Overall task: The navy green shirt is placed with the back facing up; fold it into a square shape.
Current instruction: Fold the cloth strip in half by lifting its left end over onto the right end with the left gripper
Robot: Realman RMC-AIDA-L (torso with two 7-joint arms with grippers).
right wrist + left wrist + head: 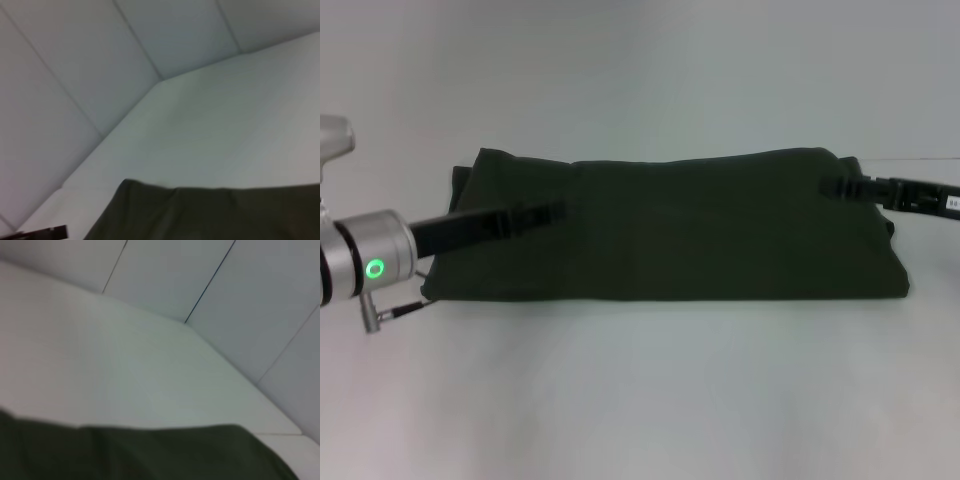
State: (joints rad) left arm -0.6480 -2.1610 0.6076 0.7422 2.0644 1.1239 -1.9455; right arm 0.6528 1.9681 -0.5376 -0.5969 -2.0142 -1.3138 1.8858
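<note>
A: Shirt position?

B: The navy green shirt [670,225] lies mid-surface as a wide folded band, long edge toward the near edge of the surface [640,400].

A: Grippers?

B: Left gripper [552,213] over its left part, right gripper [832,185] at the far right corner. Cannot tell open or clamped for either.

A: Handling?

B: Soft, limp, light; layers likely slide. Best pinched at the end corners through all layers.
</note>
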